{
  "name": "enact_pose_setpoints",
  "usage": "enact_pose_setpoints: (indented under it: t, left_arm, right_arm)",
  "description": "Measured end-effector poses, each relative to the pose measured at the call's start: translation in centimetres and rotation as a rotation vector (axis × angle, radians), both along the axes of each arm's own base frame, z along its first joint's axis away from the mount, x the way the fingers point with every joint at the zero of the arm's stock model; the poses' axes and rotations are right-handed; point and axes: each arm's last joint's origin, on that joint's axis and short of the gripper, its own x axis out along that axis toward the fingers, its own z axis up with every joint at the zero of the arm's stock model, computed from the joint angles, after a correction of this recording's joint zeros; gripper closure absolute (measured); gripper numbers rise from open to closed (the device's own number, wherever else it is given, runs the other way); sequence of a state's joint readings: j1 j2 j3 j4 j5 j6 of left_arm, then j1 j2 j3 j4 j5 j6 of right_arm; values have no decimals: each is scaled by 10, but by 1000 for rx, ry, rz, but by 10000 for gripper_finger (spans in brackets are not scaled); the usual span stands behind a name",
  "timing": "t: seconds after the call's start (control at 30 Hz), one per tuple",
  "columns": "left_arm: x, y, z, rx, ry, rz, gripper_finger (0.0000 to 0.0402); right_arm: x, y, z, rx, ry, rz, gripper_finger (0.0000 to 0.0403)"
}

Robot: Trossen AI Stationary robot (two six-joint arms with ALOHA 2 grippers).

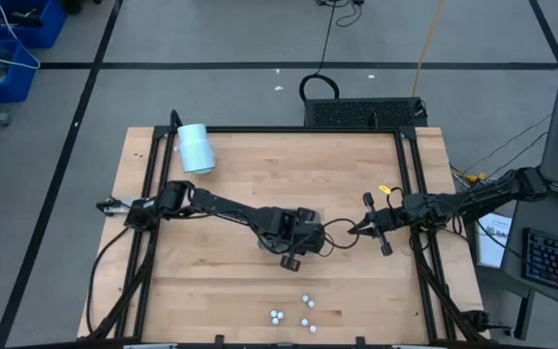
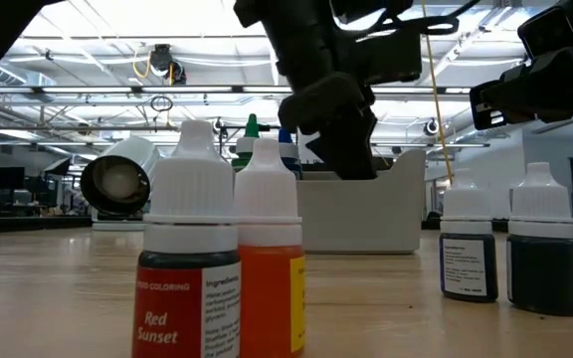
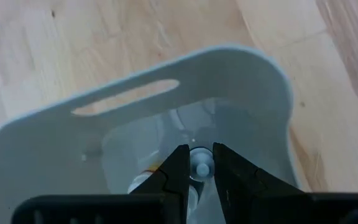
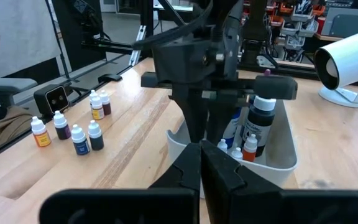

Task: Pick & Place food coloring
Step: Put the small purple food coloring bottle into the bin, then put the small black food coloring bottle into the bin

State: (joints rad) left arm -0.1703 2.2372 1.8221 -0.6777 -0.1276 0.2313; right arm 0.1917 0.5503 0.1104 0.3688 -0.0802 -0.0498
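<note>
My left gripper (image 1: pixel 296 247) reaches down into the pale grey tray (image 3: pixel 229 57) at the table's middle, part open around a small white-capped food coloring bottle (image 3: pixel 199 168). More bottles stand inside the tray (image 4: pixel 278 155), among them a dark one (image 4: pixel 261 127), a blue one (image 4: pixel 232 134) and an orange one (image 4: pixel 248 149). Several loose bottles (image 1: pixel 303 310) stand upright on the wood near the front edge. The closest ones in the low view are a red one (image 2: pixel 192 264) and an orange one (image 2: pixel 272 264). My right gripper (image 1: pixel 355 231) waits shut at the table's right, pointing level at the tray. My left gripper has its two fingertips (image 3: pixel 180 167) parted around the bottle's white cap. The fingers slant steeply down from above into the tray. The bottle's body is hidden below the fingers, so whether it rests on the tray floor cannot be told.
A large white cylinder (image 1: pixel 195 147) lies on its side at the far left of the table. Black frame rails (image 1: pixel 410 184) run along the table's edges. A small black box (image 4: pixel 53 99) sits beside the loose bottles (image 4: pixel 73 132). Bare wood lies between the tray and the front bottles.
</note>
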Motion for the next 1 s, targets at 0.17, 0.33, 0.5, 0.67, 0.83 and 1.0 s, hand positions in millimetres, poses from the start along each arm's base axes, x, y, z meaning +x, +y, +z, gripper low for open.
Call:
enact_pose_setpoints:
  t: [0.17, 0.33, 0.5, 0.67, 0.83, 1.0]
  left_arm:
    - [0, 0, -1, 0, 2, 1, 337]
    - [0, 0, -2, -22, 1, -13, 337]
    - [2, -1, -1, -40, -10, -13, 336]
    - [2, -1, -1, -54, -14, 10, 333]
    - [2, -1, -1, -54, -16, 11, 305]
    - [3, 0, -1, -60, -28, 19, 273]
  right_arm:
    - [0, 0, 0, 0, 0, 0, 403]
    - [0, 0, 0, 0, 0, 0, 403]
    - [0, 0, 0, 3, 1, -1, 403]
    - [0, 0, 0, 2, 3, -1, 403]
    - [0, 0, 0, 3, 3, -1, 403]
    - [0, 0, 0, 3, 4, 0, 403]
